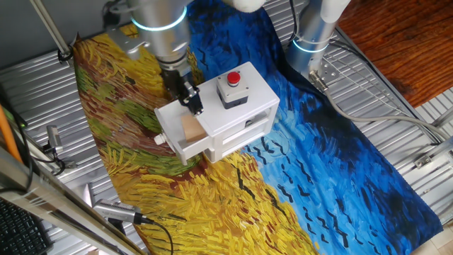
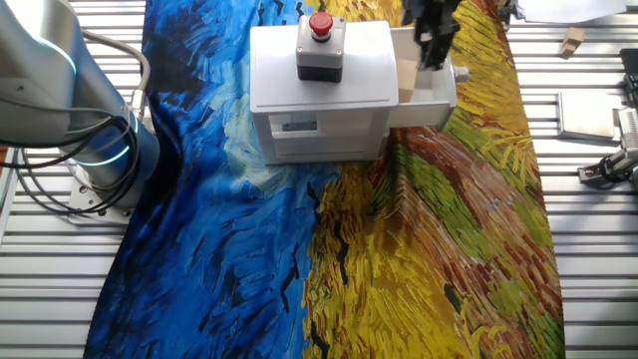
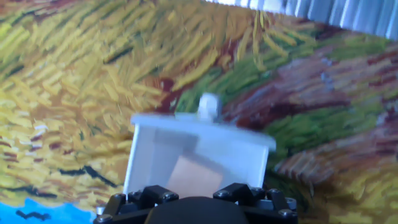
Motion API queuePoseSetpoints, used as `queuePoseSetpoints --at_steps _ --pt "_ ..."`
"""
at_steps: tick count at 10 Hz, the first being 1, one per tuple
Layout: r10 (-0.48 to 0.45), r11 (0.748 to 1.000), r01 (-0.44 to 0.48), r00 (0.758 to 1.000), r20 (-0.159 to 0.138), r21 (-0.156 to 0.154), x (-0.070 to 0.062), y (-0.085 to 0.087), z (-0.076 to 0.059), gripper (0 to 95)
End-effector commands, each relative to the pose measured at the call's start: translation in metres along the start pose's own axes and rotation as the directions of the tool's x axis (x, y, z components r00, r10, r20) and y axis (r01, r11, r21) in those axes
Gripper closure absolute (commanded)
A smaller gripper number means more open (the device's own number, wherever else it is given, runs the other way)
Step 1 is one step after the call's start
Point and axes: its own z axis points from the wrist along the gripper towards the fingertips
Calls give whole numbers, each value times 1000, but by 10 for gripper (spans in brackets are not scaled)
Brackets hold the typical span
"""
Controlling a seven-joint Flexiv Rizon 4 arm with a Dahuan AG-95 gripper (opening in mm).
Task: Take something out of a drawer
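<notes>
The drawer [image 1: 185, 149] of the white box [image 1: 256, 99] stands pulled out toward the yellow side of the cloth. The something, a small tan block [image 1: 193, 127], lies inside it. My gripper [image 1: 192, 101] hangs just above the drawer's inner end, close over the block, touching nothing that I can make out. The other fixed view shows the gripper [image 2: 435, 50] over the drawer [image 2: 439, 100], with the block [image 2: 407, 80] beside it. In the hand view I look down into the drawer [image 3: 199, 146] at the block [image 3: 196, 177]. Only the gripper's black body [image 3: 196, 210] shows there.
A red button on a grey base [image 1: 233, 81] sits on top of the box. A second arm's base [image 1: 315, 35] stands behind the painted cloth [image 1: 318, 170]. Tools [image 1: 117, 210] lie on the metal table at the front left.
</notes>
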Motion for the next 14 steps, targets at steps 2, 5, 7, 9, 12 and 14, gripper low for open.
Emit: queuePoseSetpoints --at_steps 2,5,7,9,12,14 --pt "12 1000 -12 1000 7 0 -2 0 6 190" --pt "44 999 -44 999 28 4 -14 -2 26 190" --pt "70 998 -70 997 35 5 -18 -4 36 190" --pt "103 995 -103 994 32 4 -19 -6 42 190" --pt "172 985 -172 985 23 0 -19 -4 48 190" --pt "204 979 -204 979 23 0 -19 -2 52 190"
